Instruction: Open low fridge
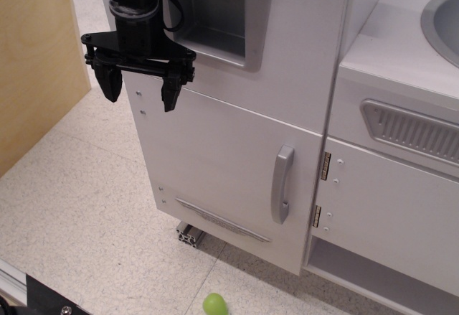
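Two black fingers are seen hanging down from the gripper [140, 92], spread wide apart with nothing held between them. The gripper is positioned at the upper left corner of the low fridge [229, 168], in front of the seam where the large flat white door meets the panel above; whether the right fingertip touches the door face cannot be told. The black arm is seen rising out of the top of the frame, with a cable looped beside it.

The low fridge door is shown shut, flush with its frame. The curved grey handle [282, 184] is mounted upright near the door's right edge, well apart from the gripper, down and to the right. Two metal hinges [325, 165] are fixed just beside the handle, on the left edge of the neighbouring cabinet door. A slim grey vent strip [222, 220] is set along the bottom of the door.

Above the door, a white panel with a recessed grey dispenser niche [215, 13] is seen. To the right, a smaller cabinet door with a wide grey grille [412, 130] is placed under a counter holding a grey sink [441, 21]. A wooden board [36, 64] is stood at the left, and a small green object [215, 304] is left on the speckled floor [86, 207] near the bottom edge.
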Controlling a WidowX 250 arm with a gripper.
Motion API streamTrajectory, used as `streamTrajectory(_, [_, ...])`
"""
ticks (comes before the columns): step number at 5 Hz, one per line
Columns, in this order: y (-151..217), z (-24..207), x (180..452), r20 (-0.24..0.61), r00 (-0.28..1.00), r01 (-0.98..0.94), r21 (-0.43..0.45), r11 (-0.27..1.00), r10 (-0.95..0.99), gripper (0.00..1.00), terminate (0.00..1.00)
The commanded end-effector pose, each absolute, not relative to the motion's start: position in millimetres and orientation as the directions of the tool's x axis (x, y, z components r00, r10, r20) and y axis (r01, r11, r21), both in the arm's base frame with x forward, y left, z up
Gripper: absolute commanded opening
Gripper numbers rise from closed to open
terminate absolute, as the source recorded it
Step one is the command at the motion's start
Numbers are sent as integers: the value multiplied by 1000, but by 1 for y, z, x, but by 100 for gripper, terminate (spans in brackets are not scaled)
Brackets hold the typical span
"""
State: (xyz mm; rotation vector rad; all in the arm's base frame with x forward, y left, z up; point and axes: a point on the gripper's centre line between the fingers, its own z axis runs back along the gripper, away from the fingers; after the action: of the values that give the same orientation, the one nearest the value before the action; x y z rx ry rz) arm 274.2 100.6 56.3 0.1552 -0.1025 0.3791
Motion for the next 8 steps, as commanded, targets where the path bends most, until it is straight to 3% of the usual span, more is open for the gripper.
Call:
streamTrajectory(1, [101, 56, 274, 129, 924, -376, 131, 917, 360, 100, 0])
streamTrajectory(3, [39, 33, 253, 135, 987, -104, 94, 990, 91, 100, 0])
streamTrajectory(4, [12, 23, 255, 156, 988, -1, 66, 998, -9, 100, 0])
streamTrajectory(6, [-28, -2, 284, 244, 969, 16, 63, 998, -31, 100, 0])
streamTrajectory(8, [-29, -7, 315, 305, 951, -77, 70, 995, 53, 100, 0])
